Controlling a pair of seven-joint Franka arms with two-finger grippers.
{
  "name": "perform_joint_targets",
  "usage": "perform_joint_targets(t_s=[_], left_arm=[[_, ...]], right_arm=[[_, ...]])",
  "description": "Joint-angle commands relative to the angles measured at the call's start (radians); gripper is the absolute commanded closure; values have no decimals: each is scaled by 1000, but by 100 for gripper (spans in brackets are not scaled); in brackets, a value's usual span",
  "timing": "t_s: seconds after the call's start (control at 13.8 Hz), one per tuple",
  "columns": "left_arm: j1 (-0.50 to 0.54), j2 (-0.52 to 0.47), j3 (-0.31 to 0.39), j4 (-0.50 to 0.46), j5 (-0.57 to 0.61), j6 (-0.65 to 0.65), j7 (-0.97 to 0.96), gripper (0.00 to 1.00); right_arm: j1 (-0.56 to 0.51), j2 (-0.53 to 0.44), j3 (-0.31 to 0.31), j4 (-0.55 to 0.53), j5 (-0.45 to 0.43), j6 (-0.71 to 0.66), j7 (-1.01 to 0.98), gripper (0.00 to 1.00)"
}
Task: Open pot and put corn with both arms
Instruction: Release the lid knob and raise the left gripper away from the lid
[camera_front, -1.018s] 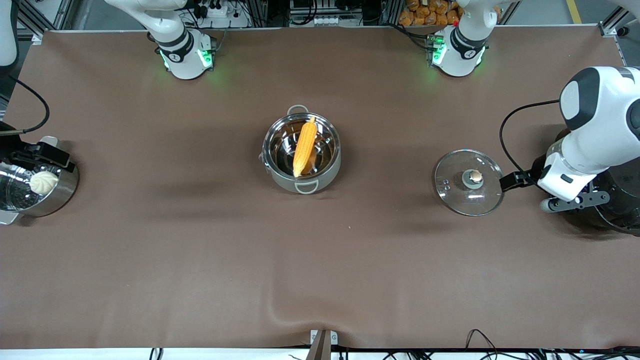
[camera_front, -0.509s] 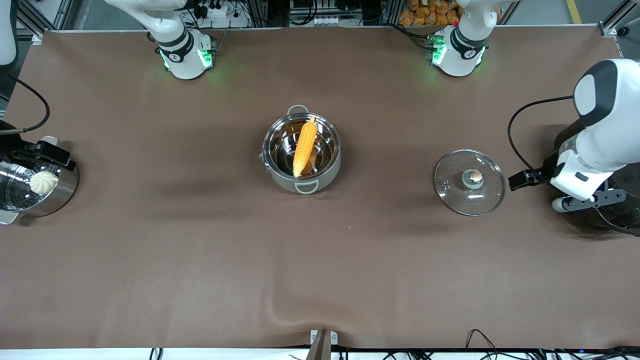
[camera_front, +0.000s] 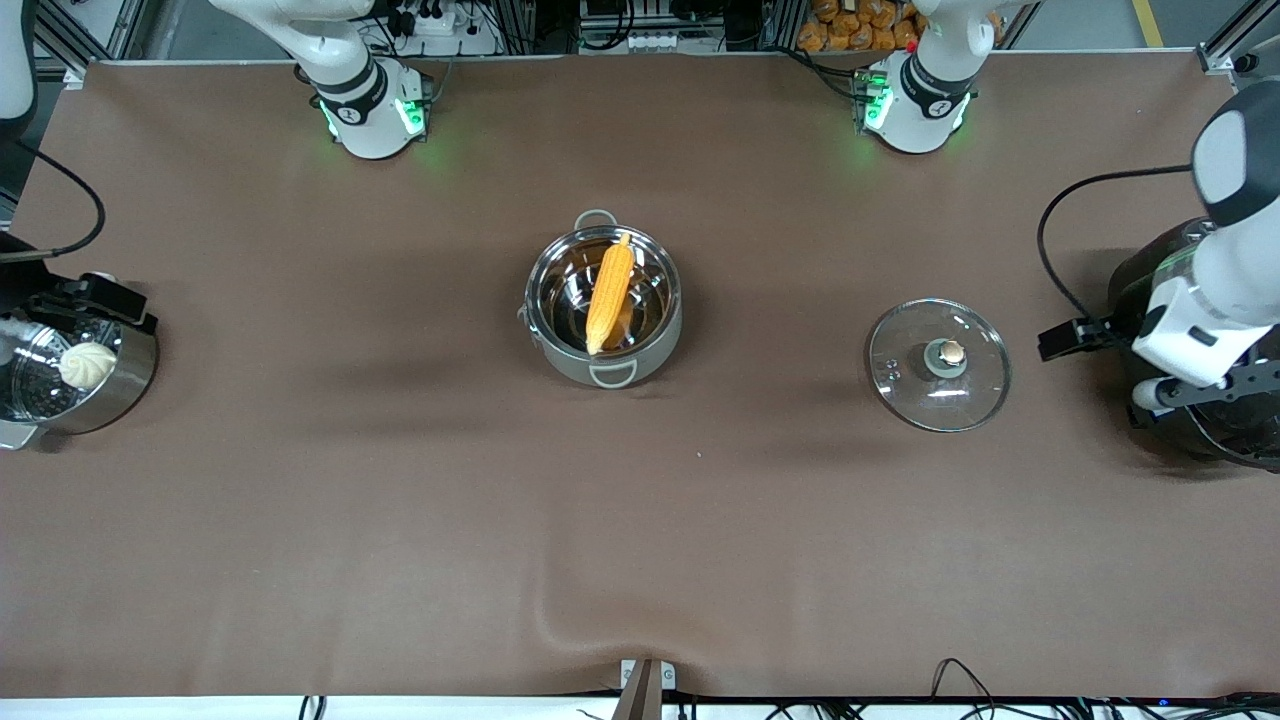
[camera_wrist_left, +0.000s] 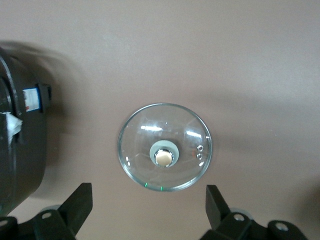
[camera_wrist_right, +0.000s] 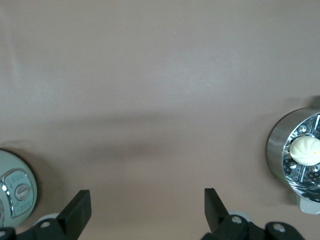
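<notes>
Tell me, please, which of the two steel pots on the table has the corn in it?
The pot in the middle of the table, with the corn leaning inside it. The steamer pot at the right arm's end holds a white bun.

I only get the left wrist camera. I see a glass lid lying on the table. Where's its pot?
Observer: The pot stands open mid-table, toward the right arm's end from the lid.
Operator: Is the corn in it?
Observer: Yes, the corn lies slanted inside it.
Operator: Where are the grippers?
Observer: The right gripper hangs open near the steamer pot holding a bun; the left gripper hangs open over the rice cooker.
</notes>
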Motion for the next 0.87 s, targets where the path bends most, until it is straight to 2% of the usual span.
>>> perform_joint_targets(t_s=[0.0, 0.36, 0.8], left_arm=[[6, -26, -11, 38, 0, -64, 22, 0], [5, -87, -8, 37, -74, -102, 18, 0], [-3, -119, -35, 37, -77, -160, 2, 0]], right_arm=[[-15, -22, 53, 8, 18, -23, 0, 0], [-14, -20, 79, 35, 18, -29, 70, 0], [-12, -19, 85, 33, 16, -53, 80, 0]])
